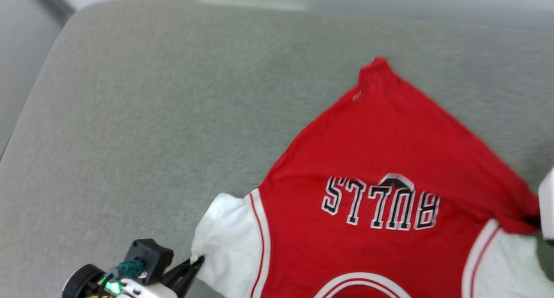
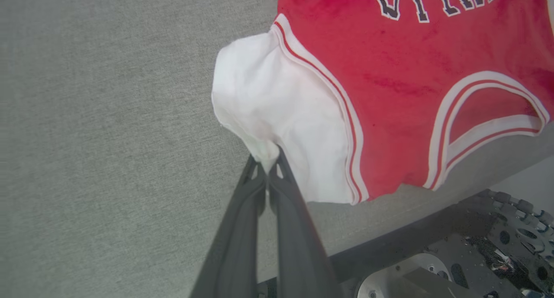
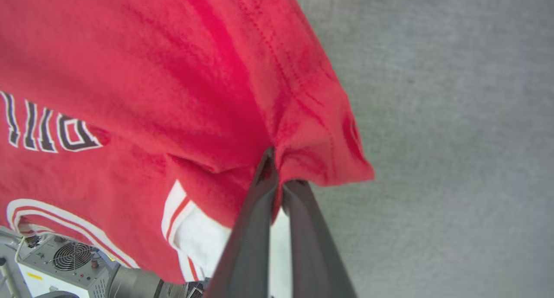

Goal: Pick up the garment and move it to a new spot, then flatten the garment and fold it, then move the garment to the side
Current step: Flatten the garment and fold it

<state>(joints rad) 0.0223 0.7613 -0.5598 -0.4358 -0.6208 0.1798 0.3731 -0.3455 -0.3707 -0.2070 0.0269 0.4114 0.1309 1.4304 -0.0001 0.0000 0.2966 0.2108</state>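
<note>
While the garment (image 1: 381, 159) lies on the counter (image 1: 173, 116), the left end effector (image 2: 267, 161) clamps its sleeve (image 2: 268, 103) at seven o'clock, and the right end effector (image 3: 277, 168) apparently grips fabric at three.

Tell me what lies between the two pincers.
The garment: its red lettered chest stretches from the left pincer on a white sleeve to the right pincer, seen in the head view.
</note>
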